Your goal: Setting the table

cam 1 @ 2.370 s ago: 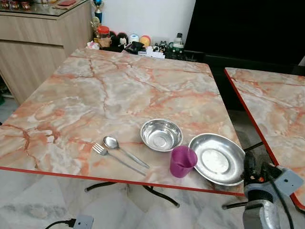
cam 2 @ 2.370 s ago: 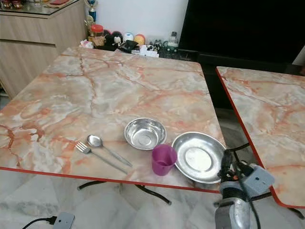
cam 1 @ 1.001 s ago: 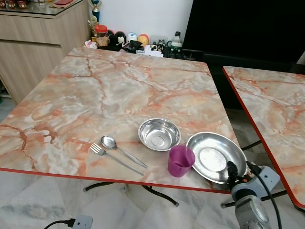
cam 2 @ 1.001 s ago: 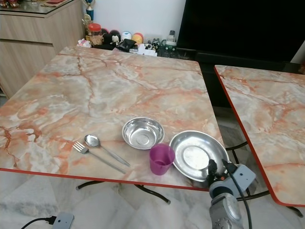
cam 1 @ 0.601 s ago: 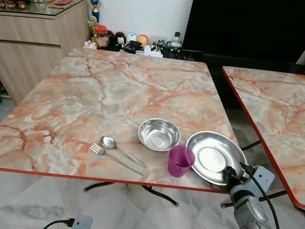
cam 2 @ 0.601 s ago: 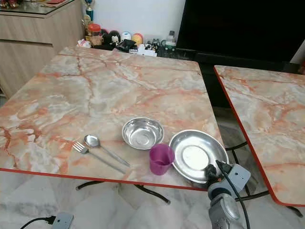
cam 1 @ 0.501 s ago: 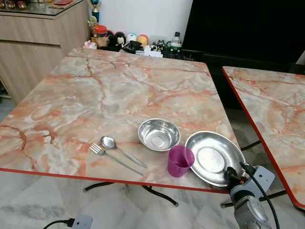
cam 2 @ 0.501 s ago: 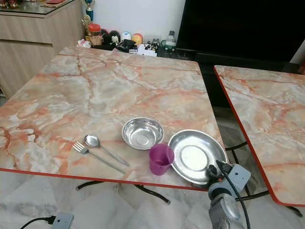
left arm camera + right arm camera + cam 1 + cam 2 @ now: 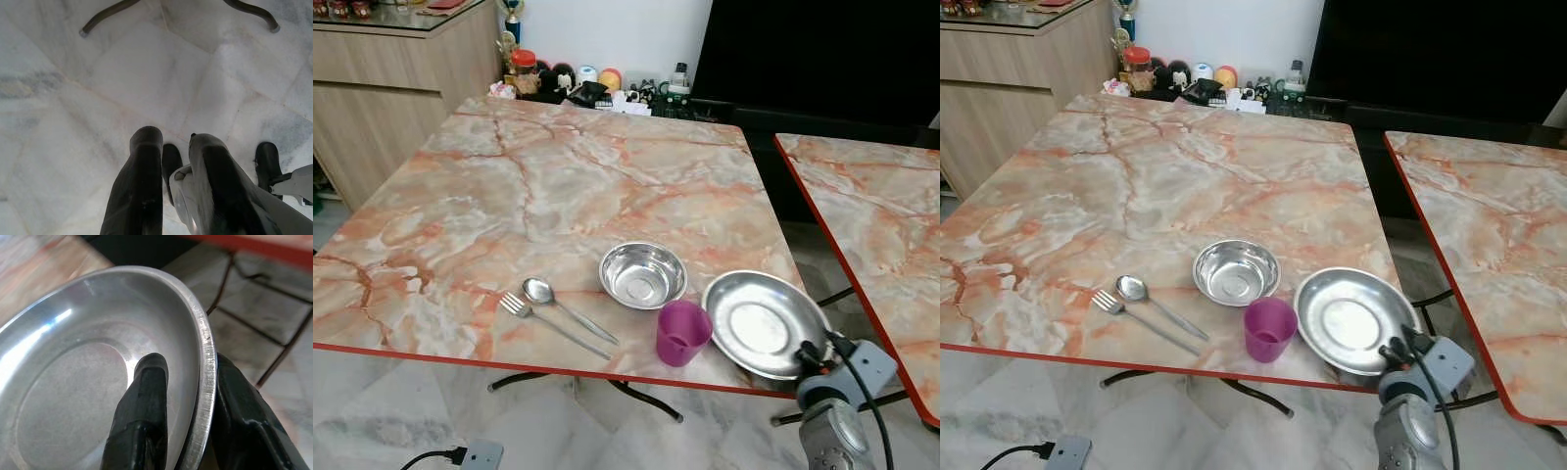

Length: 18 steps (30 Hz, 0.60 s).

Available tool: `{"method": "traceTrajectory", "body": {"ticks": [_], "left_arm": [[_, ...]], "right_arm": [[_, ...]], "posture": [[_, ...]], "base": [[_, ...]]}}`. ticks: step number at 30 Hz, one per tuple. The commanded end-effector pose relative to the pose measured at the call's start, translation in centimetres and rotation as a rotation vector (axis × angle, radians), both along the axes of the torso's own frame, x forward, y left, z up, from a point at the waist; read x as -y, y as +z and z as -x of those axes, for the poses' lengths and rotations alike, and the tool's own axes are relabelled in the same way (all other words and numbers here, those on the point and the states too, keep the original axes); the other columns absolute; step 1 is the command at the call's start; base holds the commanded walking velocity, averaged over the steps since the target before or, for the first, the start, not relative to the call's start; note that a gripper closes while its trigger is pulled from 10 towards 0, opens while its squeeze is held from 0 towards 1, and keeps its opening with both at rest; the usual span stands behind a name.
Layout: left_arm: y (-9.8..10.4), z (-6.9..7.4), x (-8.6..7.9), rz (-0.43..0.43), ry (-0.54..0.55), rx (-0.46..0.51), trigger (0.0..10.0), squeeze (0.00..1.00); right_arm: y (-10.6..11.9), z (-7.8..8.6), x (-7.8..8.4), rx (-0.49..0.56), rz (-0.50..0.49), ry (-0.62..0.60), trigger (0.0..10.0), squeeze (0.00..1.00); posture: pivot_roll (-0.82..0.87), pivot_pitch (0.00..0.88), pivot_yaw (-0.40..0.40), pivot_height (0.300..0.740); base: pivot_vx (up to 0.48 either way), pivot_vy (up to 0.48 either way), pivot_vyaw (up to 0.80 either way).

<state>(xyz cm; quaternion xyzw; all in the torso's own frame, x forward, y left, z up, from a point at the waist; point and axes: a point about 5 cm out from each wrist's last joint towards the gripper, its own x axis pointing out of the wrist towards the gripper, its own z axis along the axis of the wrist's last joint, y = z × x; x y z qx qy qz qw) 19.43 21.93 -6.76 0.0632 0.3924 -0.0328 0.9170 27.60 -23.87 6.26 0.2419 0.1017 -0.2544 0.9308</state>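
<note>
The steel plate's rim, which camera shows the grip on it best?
The right wrist view: the right gripper straddles the steel plate rim, one finger inside, one outside. Both eye views show the whole plate at the table edge, the grip tiny.

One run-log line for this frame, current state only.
right gripper: jaws astride steel plate rim at table edge | left gripper: idle above floor | cup, bowl, spoon, fork untouched

Head eyes look down across the table (image 9: 558,186); right wrist view sits close over the plate (image 9: 98,362).
</note>
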Motion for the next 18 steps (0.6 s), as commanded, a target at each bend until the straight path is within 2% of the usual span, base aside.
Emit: {"method": "traceTrajectory", "body": {"ticks": [1,4,6,7,11,12,14,15,16,17,18], "left_arm": [[-0.2,0.3,0.4,-0.014,-0.04,-0.012,10.0,0.0],[-0.2,0.2,0.4,-0.022,-0.047,-0.006,10.0,0.0],[-0.2,0.2,0.4,-0.029,-0.052,-0.002,10.0,0.0],[-0.2,0.2,0.4,-0.029,-0.052,-0.002,10.0,0.0],[-0.1,0.2,0.4,-0.039,-0.051,0.002,10.0,0.0],[-0.1,0.2,0.4,-0.043,-0.053,0.004,10.0,0.0],[-0.1,0.2,0.4,-0.043,-0.053,0.004,10.0,0.0],[-0.1,0.2,0.4,-0.047,-0.052,0.005,10.0,0.0],[-0.1,0.2,0.4,-0.047,-0.052,0.005,10.0,0.0],[-0.2,0.2,0.4,-0.057,-0.053,0.005,10.0,0.0],[-0.2,0.2,0.4,-0.057,-0.053,0.005,10.0,0.0]], "right_arm": [[0.0,0.5,0.7,0.01,0.012,-0.059,0.0,0.0],[1.1,0.3,0.9,0.091,0.037,-0.082,0.0,0.0],[2.6,-0.2,0.7,0.201,0.025,-0.089,0.0,0.0],[2.6,-0.2,0.7,0.201,0.025,-0.089,0.0,0.0],[4.1,-0.9,0.5,0.311,0.014,-0.097,0.0,0.0],[5.4,-1.5,0.6,0.389,0.006,-0.1,0.0,0.0],[5.5,-1.6,0.6,0.398,0.006,-0.101,0.0,0.0],[5.9,-1.7,0.7,0.416,0.009,-0.101,3.5,0.0],[5.9,-1.7,0.7,0.416,0.009,-0.101,3.5,0.0],[6.2,-1.9,0.7,0.433,0.019,-0.093,10.0,0.0],[6.2,-1.9,0.7,0.433,0.019,-0.093,10.0,0.0]], "posture": [[0.1,0.105,-0.079,0.74],[0.1,0.105,-0.077,0.74],[0.09,0.107,-0.074,0.74],[0.09,0.107,-0.074,0.74],[0.09,0.111,-0.068,0.74],[0.09,0.111,-0.068,0.74],[0.09,0.111,-0.068,0.74],[0.09,0.113,-0.067,0.74],[0.09,0.113,-0.067,0.74],[0.09,0.115,-0.067,0.74],[0.09,0.115,-0.067,0.74]], "base": [[0.0,0.0,0.0],[0.0,0.0,0.0],[0.0,0.0,0.0],[0.0,0.0,0.0],[0.0,0.0,0.0],[0.0,0.0,0.0],[0.0,0.0,0.0],[0.0,0.0,0.0],[0.0,0.0,0.0],[0.0,0.0,0.0],[0.0,0.0,0.0]]}}
